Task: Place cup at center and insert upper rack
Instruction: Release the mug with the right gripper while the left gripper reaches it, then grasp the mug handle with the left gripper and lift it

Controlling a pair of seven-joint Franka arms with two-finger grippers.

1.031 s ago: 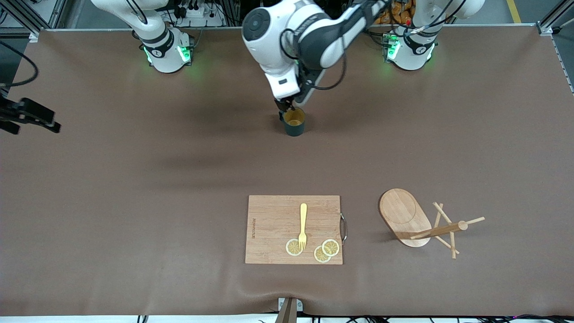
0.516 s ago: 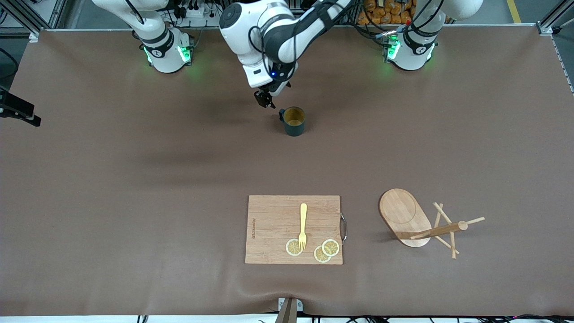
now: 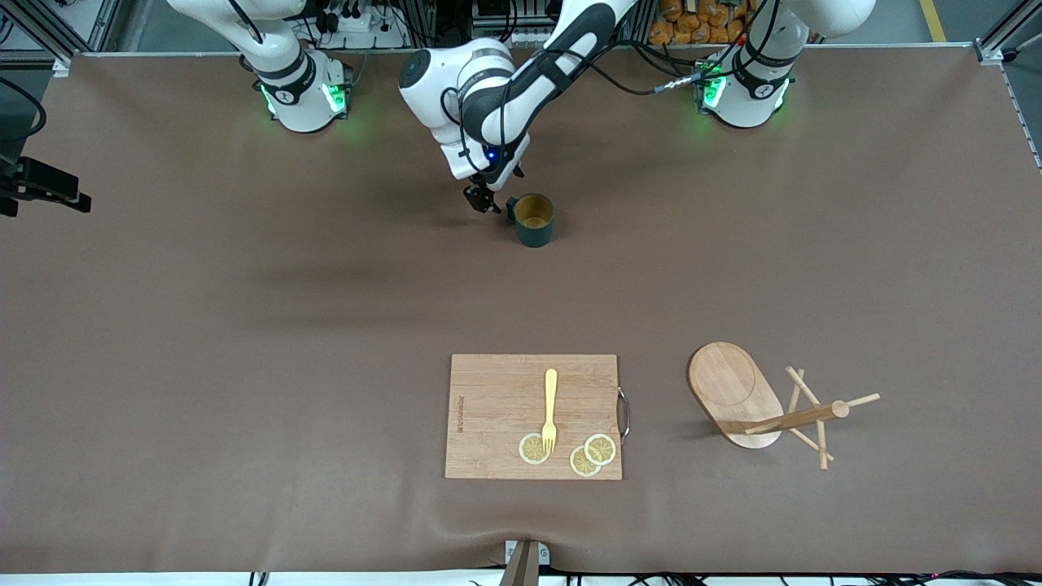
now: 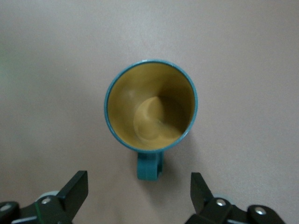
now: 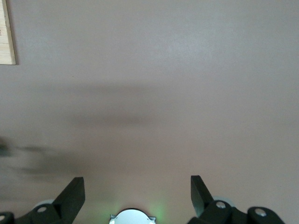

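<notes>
Toward the robots' end of the desk [image 3: 244, 325], about midway between the two bases, the cup [image 3: 535, 220] stands upright with its mouth up and its loop handle turned toward the right arm's end. The left hand [image 3: 482, 200] hangs just beside that handle, fingers spread and grasping nothing; in the left wrist view the handle sits between the two fingertips [image 4: 74, 189], apart from both.

The main risk is a bump: if this hand swings sideways or drops low, a finger could catch the handle and spin or tip the cup off its spot.

The right hand [image 3: 41, 191] waits at the right arm's edge of the desk, released and empty.

The upper rack [image 3: 757, 403] stands upright nearer the front camera, toward the left arm's end, beside the cutting board [image 3: 496, 407] that carries a fork [image 3: 550, 407] and lemon slices [image 3: 592, 453]. Its oval base rests flat on the desk, and the post, its long axis, rises upright from it. Thin pegs cross near the tip; a grip there could slip or snag, and the rack may tip when lifted.
</notes>
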